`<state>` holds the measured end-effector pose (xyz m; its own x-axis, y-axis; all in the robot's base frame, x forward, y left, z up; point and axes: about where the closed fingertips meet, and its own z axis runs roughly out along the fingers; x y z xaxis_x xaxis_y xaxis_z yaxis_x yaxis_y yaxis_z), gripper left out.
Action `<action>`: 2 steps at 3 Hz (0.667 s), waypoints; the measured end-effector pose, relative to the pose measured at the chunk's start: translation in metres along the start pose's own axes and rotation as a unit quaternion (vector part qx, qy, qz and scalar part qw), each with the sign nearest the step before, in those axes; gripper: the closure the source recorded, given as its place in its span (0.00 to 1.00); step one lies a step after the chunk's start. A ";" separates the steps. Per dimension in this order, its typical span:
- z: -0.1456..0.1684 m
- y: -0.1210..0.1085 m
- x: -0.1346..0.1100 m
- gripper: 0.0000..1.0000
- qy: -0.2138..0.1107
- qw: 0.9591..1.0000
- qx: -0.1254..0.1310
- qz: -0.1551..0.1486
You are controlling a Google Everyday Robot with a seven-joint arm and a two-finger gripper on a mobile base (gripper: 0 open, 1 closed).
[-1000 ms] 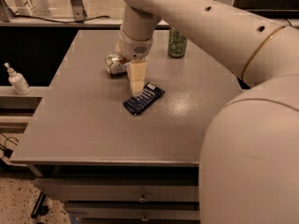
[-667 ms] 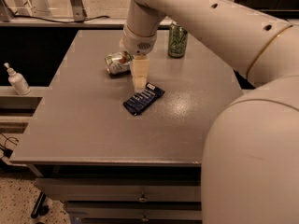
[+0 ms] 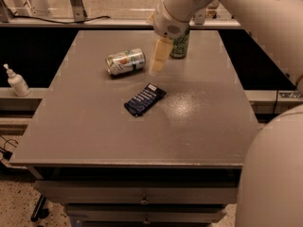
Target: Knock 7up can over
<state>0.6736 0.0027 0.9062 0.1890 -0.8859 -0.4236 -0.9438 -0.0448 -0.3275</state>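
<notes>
The 7up can (image 3: 125, 62) lies on its side on the grey table (image 3: 94, 122), toward the back left, its pale body with green print and a red-orange mark facing up. My gripper (image 3: 158, 60) hangs just to the right of the can, slightly above the table, clear of it. The arm comes in from the upper right.
A darker green can (image 3: 180, 45) stands upright at the back, partly behind my wrist. A dark blue snack packet (image 3: 145, 99) lies near the table's middle. A white pump bottle (image 3: 17, 82) stands on a ledge at the left.
My gripper has moved up and to the right, off the 7up can, which is now fully in view lying on its side.
</notes>
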 end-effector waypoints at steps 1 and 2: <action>-0.034 0.002 0.017 0.00 -0.069 0.995 0.038 0.056; -0.066 0.018 0.037 0.00 -0.151 0.980 0.072 0.107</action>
<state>0.6454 -0.0614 0.9397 0.0822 -0.6903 -0.7188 -0.9264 0.2130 -0.3105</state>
